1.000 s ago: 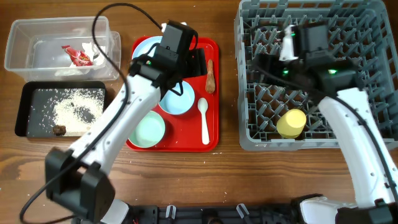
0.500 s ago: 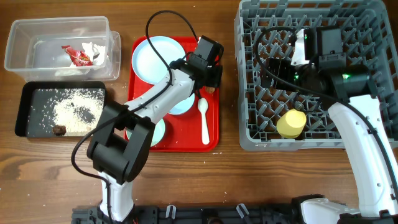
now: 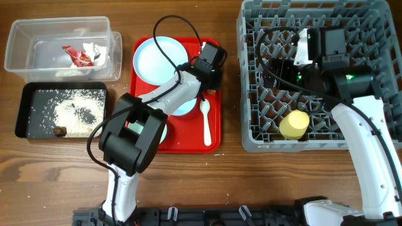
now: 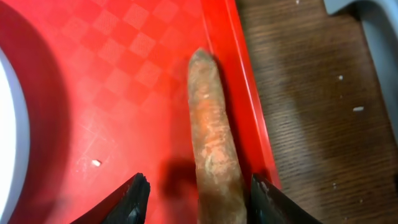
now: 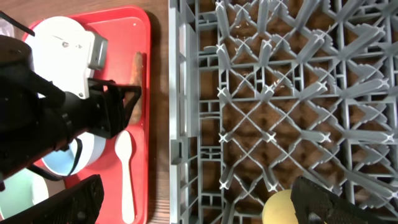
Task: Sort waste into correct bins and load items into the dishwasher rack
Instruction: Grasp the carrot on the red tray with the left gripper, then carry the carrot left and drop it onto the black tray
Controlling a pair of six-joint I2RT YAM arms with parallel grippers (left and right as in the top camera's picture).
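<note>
The brown food piece point(image 4: 211, 137) lies along the right rim of the red tray point(image 3: 217, 143). My left gripper point(image 3: 211, 80) is open and low over it, one finger on each side, as the left wrist view point(image 4: 198, 199) shows. My right gripper point(image 3: 276, 66) is open and empty above the grey dishwasher rack point(image 3: 377, 25), which holds the yellow cup point(image 3: 294, 124). On the tray are the blue plate point(image 3: 157, 56), blue bowl point(image 3: 183, 107), green bowl point(image 3: 155, 133) and white spoon point(image 3: 206, 119); my left arm partly hides both bowls.
The clear tub point(image 3: 38, 31) at the back left holds the red-and-white wrapper point(image 3: 80, 56). The black tray point(image 3: 28, 94) in front of it holds rice point(image 3: 75, 110) and a dark lump point(image 3: 60, 131). A strip of bare wood separates the red tray and the rack.
My left gripper has swung right across the red tray and come down over the brown food piece. My right arm shifted slightly right, then stayed still.
</note>
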